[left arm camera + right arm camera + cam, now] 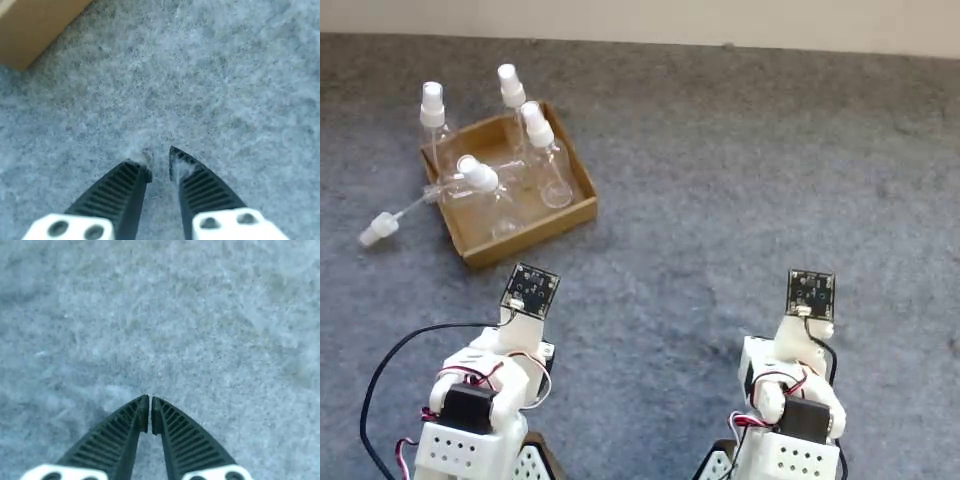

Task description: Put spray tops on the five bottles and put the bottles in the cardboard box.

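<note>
Left fingers (176, 164) barely parted, empty; right fingers (145, 416) clenched; cardboard box (530, 232) holds bottles (548, 165).

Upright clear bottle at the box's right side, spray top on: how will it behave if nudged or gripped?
Probably light: the bottle looks clear and empty. Likely tippy: it is tall and narrow with the spray top up high. If it falls, its round body may roll, though the cardboard box walls should stop it.

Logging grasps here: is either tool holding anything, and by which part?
Nothing is held: the left tool and the right tool are both empty.
</note>
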Robot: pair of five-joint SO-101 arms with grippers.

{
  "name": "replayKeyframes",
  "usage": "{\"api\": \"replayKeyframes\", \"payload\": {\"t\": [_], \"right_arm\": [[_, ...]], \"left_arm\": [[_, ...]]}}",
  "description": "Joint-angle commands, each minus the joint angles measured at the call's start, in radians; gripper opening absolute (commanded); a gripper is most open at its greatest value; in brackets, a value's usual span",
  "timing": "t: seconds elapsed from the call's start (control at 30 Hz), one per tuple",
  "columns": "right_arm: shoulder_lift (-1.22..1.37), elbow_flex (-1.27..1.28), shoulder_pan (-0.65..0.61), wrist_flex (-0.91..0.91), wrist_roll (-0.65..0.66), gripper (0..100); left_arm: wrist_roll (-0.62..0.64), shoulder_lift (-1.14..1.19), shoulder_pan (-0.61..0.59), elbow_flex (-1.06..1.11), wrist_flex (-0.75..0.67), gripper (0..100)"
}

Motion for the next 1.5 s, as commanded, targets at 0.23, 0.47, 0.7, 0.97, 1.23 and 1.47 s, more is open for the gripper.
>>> {"api": "replayKeyframes", "payload": {"t": [0.23, 0.47, 0.7, 0.97, 1.23, 1.47], "right_arm": [[-0.01, 0.15, -0.162, 0.005, 0.002, 1.5], [-0.01, 0.15, -0.186, 0.005, 0.0, 1.5], [-0.01, 0.15, -0.185, 0.005, -0.072, 1.5], [-0.01, 0.148, -0.182, 0.007, -0.118, 1.5], [-0.01, 0.148, -0.182, 0.007, -0.12, 1.5], [-0.01, 0.148, -0.182, 0.007, -0.12, 1.5]], "left_arm": [[-0.005, -0.005, 0.013, 0.022, 0.008, 1], [-0.005, -0.005, -0.035, 0.022, 0.008, 1], [-0.005, -0.007, -0.087, 0.021, 0.008, 1], [-0.003, -0.007, -0.091, 0.021, 0.008, 1], [-0.003, -0.007, -0.093, 0.021, 0.015, 1], [-0.003, -0.007, -0.094, 0.021, 0.014, 1]]}}
